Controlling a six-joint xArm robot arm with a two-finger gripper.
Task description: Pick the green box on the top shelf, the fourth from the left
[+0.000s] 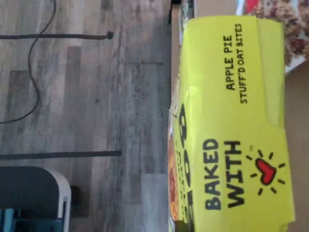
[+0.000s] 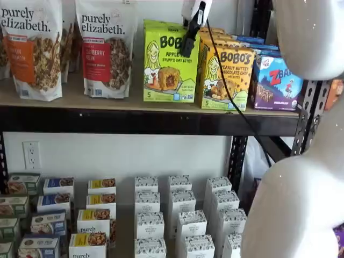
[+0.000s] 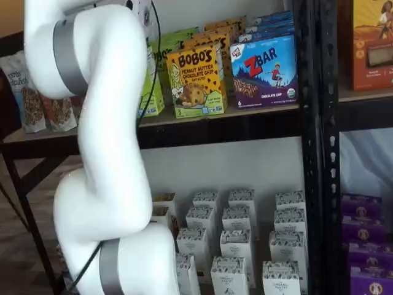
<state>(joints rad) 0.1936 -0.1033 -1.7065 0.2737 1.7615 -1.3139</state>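
Observation:
The green box (image 2: 167,63), a lime-green Bobo's Apple Pie carton, stands upright on the top shelf (image 2: 107,105) between a granola bag and a yellow-orange Bobo's box. Its top face fills much of the wrist view (image 1: 231,125). In a shelf view only a strip of it (image 3: 153,86) shows beside my arm. My gripper (image 2: 189,37) hangs from the view's top edge at the box's upper right corner. Only one black finger shows, side-on, with a cable beside it, so I cannot tell whether it is open or shut.
Purely Elizabeth granola bags (image 2: 105,48) stand left of the green box. The yellow-orange Bobo's peanut butter box (image 2: 226,78) touches its right side, then a blue Zbar box (image 2: 279,83). Several small white cartons (image 2: 177,215) fill the lower shelf. My white arm (image 3: 104,153) blocks part of the shelves.

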